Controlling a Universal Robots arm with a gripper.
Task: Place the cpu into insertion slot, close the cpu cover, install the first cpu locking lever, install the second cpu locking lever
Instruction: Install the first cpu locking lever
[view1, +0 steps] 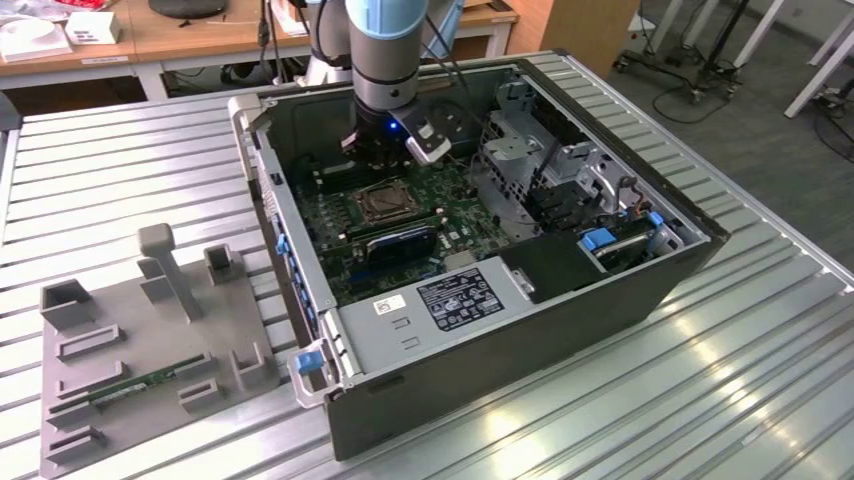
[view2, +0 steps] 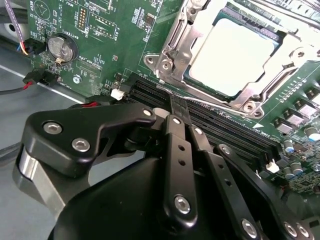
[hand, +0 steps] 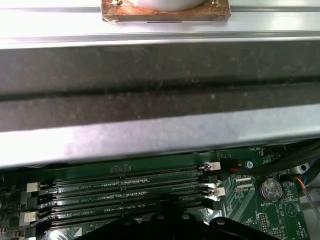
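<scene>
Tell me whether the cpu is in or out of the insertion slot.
In. In the second wrist view the cpu lies flat inside the insertion slot, with the cpu cover framing it.

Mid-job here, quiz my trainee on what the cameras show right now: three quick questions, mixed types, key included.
1. True or false: the cpu sits framed by the cpu cover.
2. In the second wrist view, the gripper is nearest to: A) memory slots; B) power supply box; C) drive cage.
3. Name the round silvery part on the green board.

Key: 1 true; 2 A; 3 coin battery.
</scene>
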